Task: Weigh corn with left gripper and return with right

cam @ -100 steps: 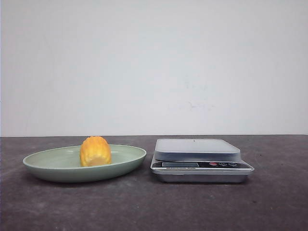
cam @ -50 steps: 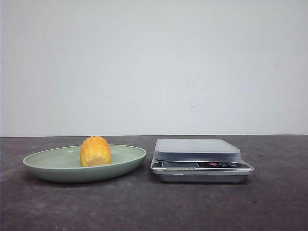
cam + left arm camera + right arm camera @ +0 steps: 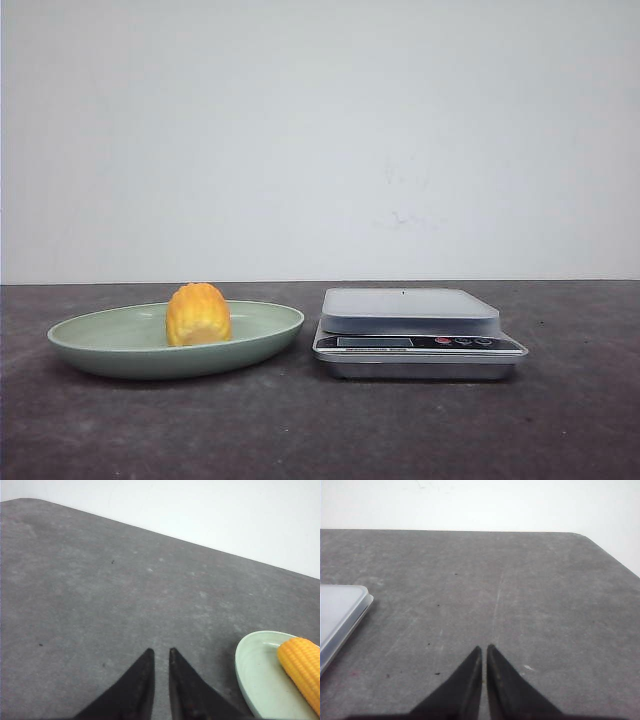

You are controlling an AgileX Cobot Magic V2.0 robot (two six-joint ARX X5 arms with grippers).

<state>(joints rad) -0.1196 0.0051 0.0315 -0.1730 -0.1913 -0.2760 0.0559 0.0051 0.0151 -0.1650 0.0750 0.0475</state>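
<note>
left pincer [image 3: 161, 652] nearly closed, empty, beside plate [image 3: 250, 675] | right pincer [image 3: 484, 648] closed, empty | corn [image 3: 198, 314] on plate

Matt grey table [image 3: 300, 430], glossy metal-rimmed scale [image 3: 420, 362], ribbed corn [image 3: 198, 314].

I get soft, even, fairly bright light in all three views, with only faint shadows pooled under the plate [image 3: 120, 345] and the scale [image 3: 420, 345] on the dark desk [image 3: 320, 430], and no hard glare beyond a pale sheen on the scale's top. The front view is slightly hazy and washed out against the white wall [image 3: 320, 140]. In both wrist views the black pincer fingers [image 3: 142, 680] [image 3: 472, 675] read as flat, slightly soft silhouettes with no surface detail.
</note>
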